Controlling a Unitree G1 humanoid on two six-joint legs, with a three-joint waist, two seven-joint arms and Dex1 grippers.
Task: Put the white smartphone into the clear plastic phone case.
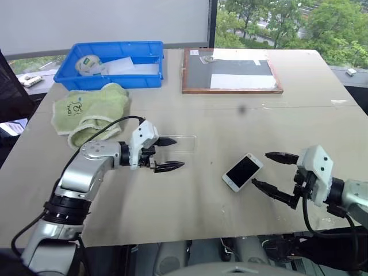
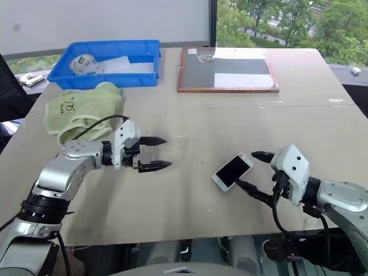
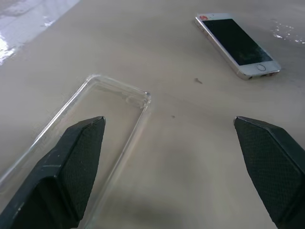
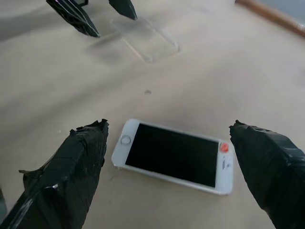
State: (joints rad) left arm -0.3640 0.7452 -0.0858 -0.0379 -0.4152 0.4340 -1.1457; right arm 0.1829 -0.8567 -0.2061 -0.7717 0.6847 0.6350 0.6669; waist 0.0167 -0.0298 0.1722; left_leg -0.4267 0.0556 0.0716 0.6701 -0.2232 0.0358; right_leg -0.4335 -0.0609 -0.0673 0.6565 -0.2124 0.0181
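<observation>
Hovering wide open and empty, our left gripper (image 1: 168,154) sits beside the case (image 3: 102,124); our right gripper (image 1: 270,170), equally spread, faces the phone (image 1: 242,171).

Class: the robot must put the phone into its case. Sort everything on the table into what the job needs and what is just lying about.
Needed:
white smartphone
clear plastic phone case

Lying about:
green towel
blue bin
framed board
</observation>
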